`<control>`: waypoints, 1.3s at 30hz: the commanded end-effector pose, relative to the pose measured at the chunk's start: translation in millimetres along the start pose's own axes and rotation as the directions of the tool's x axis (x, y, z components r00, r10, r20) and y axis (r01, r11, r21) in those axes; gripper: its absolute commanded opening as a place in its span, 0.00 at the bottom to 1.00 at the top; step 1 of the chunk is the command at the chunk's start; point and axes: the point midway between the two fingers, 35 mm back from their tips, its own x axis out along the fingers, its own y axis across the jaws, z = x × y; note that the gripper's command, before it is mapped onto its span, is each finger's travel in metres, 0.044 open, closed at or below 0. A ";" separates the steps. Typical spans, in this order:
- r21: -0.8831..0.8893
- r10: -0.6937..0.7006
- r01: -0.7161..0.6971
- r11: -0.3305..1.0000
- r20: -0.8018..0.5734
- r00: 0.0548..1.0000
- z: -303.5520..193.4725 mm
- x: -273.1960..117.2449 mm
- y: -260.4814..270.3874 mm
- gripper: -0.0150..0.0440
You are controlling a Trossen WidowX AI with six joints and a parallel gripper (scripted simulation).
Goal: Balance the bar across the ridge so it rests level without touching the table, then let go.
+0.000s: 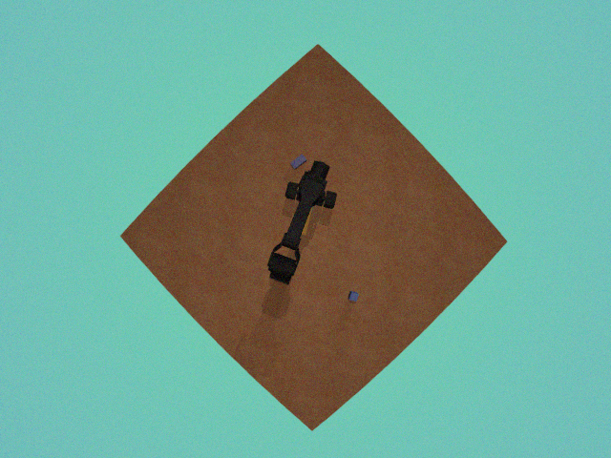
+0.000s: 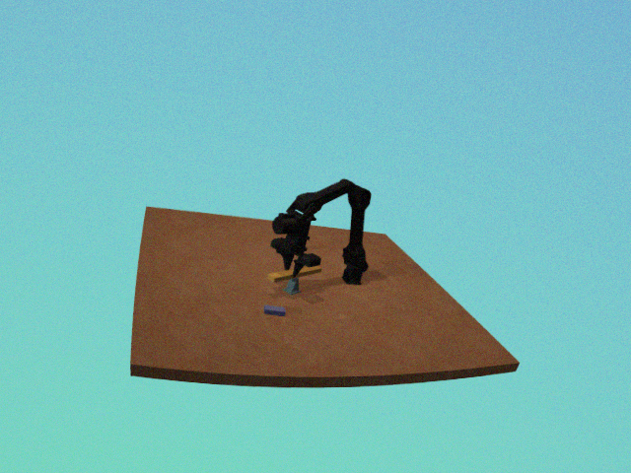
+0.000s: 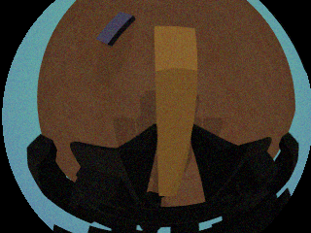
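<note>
One black arm reaches down over the brown table (image 2: pixel 203 336), and its gripper (image 2: pixel 294 266) is clenched on the single yellow bar (image 2: pixel 294 273), which sits directly above the one small teal ridge (image 2: pixel 292 286) with both ends off the table, tilted slightly so its far end is higher. Two purple blocks lie on the table: one (image 1: pixel 298 160) near the gripper end of the arm, the other (image 1: pixel 353 296) well apart from it. In the wrist view the bar (image 3: pixel 174 116) runs lengthwise between the dark fingers, with one purple block (image 3: pixel 116 29) beyond it on the left.
</note>
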 end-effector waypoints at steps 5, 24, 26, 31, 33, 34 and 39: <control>0.005 0.000 0.000 1.000 -0.004 1.000 -0.3 3.5 0.0 0.25; 0.000 0.000 0.000 1.000 0.002 1.000 0.5 -0.1 0.0 0.25; 0.000 0.000 0.000 1.000 0.002 1.000 0.5 -0.1 0.0 0.25; 0.000 0.000 0.000 1.000 0.002 1.000 0.5 -0.1 0.0 0.25; 0.000 0.000 0.000 1.000 0.002 1.000 0.5 -0.1 0.0 0.25; 0.000 0.000 0.000 1.000 0.002 1.000 0.5 -0.1 0.0 0.25; 0.000 0.000 0.000 1.000 0.002 1.000 0.5 -0.1 0.0 0.25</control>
